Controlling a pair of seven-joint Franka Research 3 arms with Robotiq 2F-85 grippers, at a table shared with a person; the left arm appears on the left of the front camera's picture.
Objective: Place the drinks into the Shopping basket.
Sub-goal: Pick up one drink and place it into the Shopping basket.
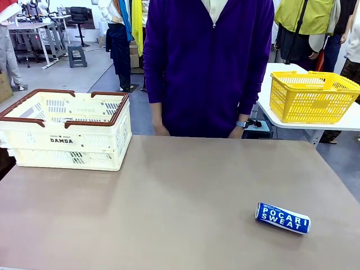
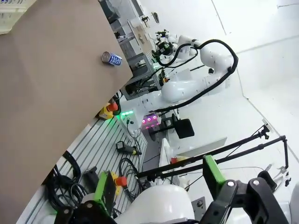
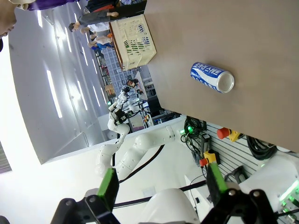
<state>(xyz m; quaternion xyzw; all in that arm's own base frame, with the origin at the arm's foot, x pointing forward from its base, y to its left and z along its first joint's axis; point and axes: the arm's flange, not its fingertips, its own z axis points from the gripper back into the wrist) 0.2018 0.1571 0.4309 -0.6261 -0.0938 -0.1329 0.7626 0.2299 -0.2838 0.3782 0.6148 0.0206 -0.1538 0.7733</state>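
The Shopping basket (image 1: 95, 143) sits at the bench's (image 1: 180, 185) far left corner; the Pocari Sweat can (image 1: 283, 217) lies on its side near the right front edge, bare bench between them; the left tool (image 2: 159, 179) and right tool (image 3: 162, 182) are held back off the bench, fingers apart, empty.

Table top (image 1: 169, 219): bare stretch between can (image 1: 283, 217) and Shopping basket (image 1: 67, 129), free for passage.
Can: on its side, ahead of the right gripper (image 3: 162, 183), room on every side.
Shopping basket: far ahead of the left gripper (image 2: 159, 179), mouth open upward, handles down along the rim.
Person (image 1: 208, 62): at the edge farthest from both grippers, hands (image 1: 161, 130) near that edge, well apart from the can.
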